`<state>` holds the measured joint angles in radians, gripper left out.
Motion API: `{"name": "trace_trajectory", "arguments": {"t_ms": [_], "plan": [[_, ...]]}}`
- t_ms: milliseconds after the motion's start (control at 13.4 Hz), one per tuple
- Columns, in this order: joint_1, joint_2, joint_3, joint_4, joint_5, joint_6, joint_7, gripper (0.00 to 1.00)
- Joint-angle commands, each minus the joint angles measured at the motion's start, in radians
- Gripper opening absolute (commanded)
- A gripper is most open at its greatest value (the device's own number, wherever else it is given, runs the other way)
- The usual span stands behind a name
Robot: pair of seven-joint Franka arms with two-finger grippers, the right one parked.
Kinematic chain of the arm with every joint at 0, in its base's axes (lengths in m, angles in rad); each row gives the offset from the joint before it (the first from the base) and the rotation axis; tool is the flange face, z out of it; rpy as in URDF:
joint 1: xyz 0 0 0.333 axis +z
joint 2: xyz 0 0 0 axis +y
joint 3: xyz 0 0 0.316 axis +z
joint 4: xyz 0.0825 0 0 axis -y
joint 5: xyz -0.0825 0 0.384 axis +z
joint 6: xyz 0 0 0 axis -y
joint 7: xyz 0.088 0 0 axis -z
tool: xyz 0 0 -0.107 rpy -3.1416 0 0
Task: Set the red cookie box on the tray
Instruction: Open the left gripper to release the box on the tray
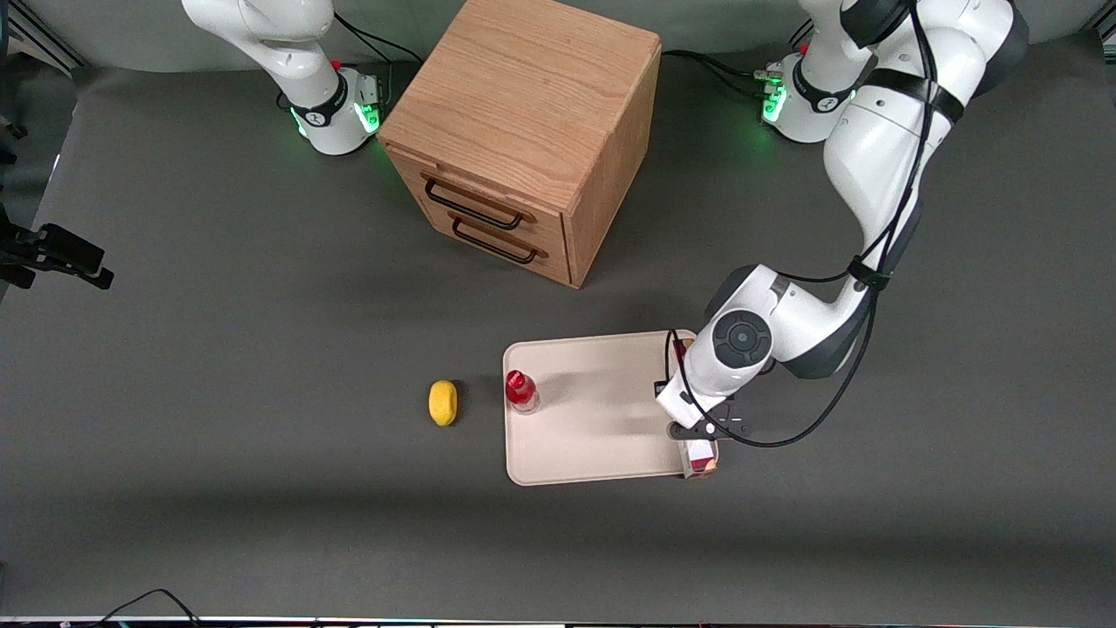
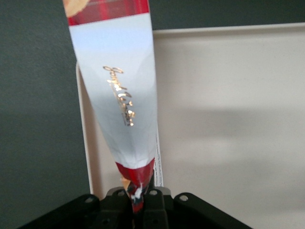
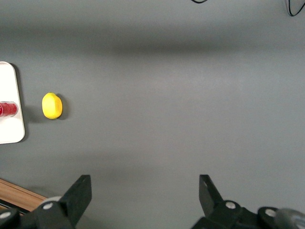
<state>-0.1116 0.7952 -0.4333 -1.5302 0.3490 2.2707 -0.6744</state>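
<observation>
Right now my gripper point(image 1: 699, 429) is clamped on the red cookie box point(image 1: 698, 455), fingers pinching it narrow. I hold it along the tray point(image 1: 593, 419) edge toward my working arm's end, its white section reaching the corner nearest the front camera, over the rim.

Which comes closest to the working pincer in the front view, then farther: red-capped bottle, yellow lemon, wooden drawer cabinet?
From the pincer, at the tray's working-arm edge:
1. Small red-capped bottle, on the tray's parked-arm edge.
2. Yellow lemon, beside the bottle, on the table.
3. Wooden drawer cabinet, farthest from the camera.
</observation>
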Motion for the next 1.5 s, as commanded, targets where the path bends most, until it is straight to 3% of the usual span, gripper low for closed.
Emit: {"name": "trace_trajectory", "arguments": {"t_ms": [0, 75, 150, 224, 299, 898, 1048, 1272, 1422], "plan": [[-0.011, -0.010, -0.002, -0.014, 0.018, -0.017, -0.034, 0.00], [-0.011, -0.010, -0.002, -0.019, 0.018, -0.017, -0.034, 0.00], [-0.010, -0.011, -0.002, -0.019, 0.018, -0.016, -0.037, 0.74], [-0.010, -0.011, -0.002, -0.016, 0.019, -0.016, -0.034, 0.82], [-0.010, -0.011, -0.002, -0.016, 0.019, -0.014, -0.033, 1.00], [0.001, -0.056, -0.002, -0.015, 0.018, -0.023, -0.021, 1.00], [0.006, -0.147, -0.013, -0.013, 0.013, -0.141, -0.010, 1.00], [0.016, -0.334, -0.013, -0.008, -0.079, -0.343, 0.001, 1.00], [0.055, -0.454, -0.004, -0.001, -0.146, -0.506, 0.181, 1.00]]}}
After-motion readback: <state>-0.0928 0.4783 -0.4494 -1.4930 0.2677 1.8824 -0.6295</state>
